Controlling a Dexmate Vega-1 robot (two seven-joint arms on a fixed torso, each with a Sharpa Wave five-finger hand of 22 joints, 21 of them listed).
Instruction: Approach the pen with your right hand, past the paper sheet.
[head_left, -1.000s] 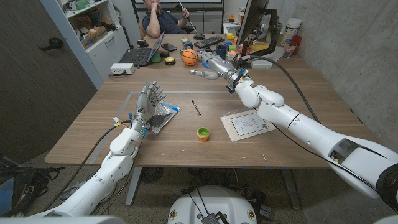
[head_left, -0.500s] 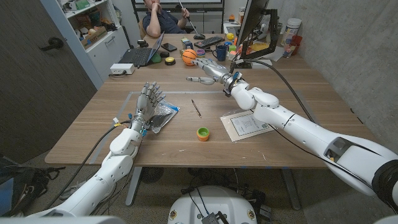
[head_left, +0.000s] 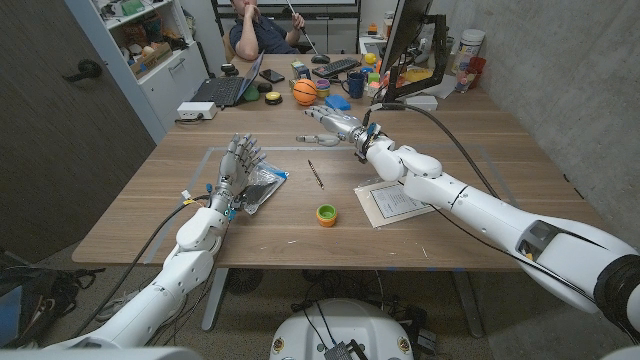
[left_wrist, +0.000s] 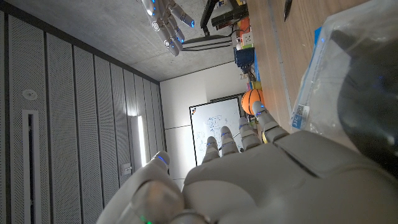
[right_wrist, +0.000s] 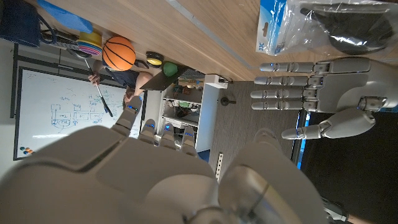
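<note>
On the light wooden tabletop (head_left: 150, 205), the left hand (head_left: 236, 165) stands at the left with its fingers (head_left: 247, 150) pointing forward and spread, holding nothing; just beside it lies a clear plastic bag with a dark object inside and a blue-and-white label (head_left: 264, 185). Further right lies the pen (head_left: 316, 174), a thin dark stick lying bare on the wood, angled slightly, apart from everything else. In front of it, nearer the robot, sits a small round green-and-orange cup (head_left: 327, 214), and to the right of that the white printed paper sheet (head_left: 397, 201) lies flat under the right forearm. The right hand (head_left: 331, 126) hovers beyond the pen, above the tabletop, its fingers (head_left: 312, 115) stretched out and loosely apart, empty. An orange basketball (head_left: 304, 92) rests further back. The right wrist view shows the left hand (right_wrist: 323, 93) with fingers straight and parted beside the bag (right_wrist: 336, 28); the left wrist view shows the bag's label edge (left_wrist: 311, 81) up close.
</note>
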